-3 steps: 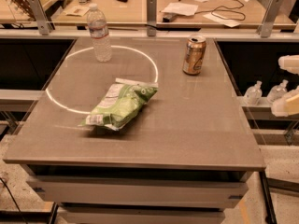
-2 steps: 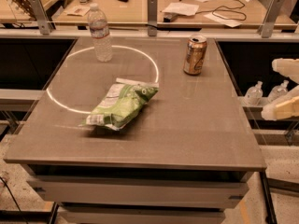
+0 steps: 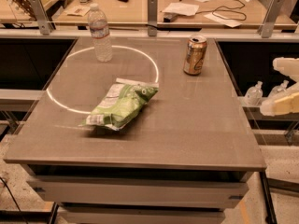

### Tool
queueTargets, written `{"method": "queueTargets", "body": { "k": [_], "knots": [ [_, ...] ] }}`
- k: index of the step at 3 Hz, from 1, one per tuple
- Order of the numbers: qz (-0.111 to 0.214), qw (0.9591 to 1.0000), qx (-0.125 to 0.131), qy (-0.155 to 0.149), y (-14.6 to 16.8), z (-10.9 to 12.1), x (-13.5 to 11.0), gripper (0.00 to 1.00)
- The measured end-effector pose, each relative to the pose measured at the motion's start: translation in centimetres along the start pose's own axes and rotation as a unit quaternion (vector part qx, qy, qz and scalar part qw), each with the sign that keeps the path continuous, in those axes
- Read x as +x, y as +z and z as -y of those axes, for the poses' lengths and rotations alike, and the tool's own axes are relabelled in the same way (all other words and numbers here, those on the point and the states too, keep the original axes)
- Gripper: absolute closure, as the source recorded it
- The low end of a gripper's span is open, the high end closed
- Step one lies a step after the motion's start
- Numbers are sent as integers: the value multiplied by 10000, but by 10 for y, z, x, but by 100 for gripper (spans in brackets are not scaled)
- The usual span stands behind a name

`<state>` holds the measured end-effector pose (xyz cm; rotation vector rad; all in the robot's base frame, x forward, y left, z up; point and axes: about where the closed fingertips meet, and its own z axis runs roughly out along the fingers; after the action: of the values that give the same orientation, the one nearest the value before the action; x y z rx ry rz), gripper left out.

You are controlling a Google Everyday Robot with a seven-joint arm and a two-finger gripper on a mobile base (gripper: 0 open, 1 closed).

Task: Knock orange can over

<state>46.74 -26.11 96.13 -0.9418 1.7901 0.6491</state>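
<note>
The orange can [image 3: 195, 55] stands upright near the far right edge of the grey table [image 3: 187, 139]. It is copper-coloured with a silver top. My gripper [image 3: 279, 85] is off the table's right side, lower in the picture than the can and well apart from it. Its two pale fingers [image 3: 285, 65] are spread apart with nothing between them, so it is open and empty.
A clear water bottle [image 3: 100, 33] stands at the far left, on a white circle marked on the table. A green chip bag [image 3: 120, 104] lies in the middle. A rail and a wooden desk [image 3: 154, 10] with papers and cables run behind. Small bottles [image 3: 254, 94] sit on a ledge to the right.
My gripper has edged slightly to the left at the right side of the view. The can, bottle and bag have not moved.
</note>
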Motion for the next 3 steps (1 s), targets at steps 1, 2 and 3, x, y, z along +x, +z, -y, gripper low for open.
{"method": "queueTargets", "body": {
  "k": [1, 2, 3],
  "knots": [
    [294, 9995, 51, 47, 0, 18, -7, 0],
    [519, 9985, 151, 82, -3, 42, -10, 0],
    [545, 9984, 143, 62, 5, 61, -6, 0]
  ]
}}
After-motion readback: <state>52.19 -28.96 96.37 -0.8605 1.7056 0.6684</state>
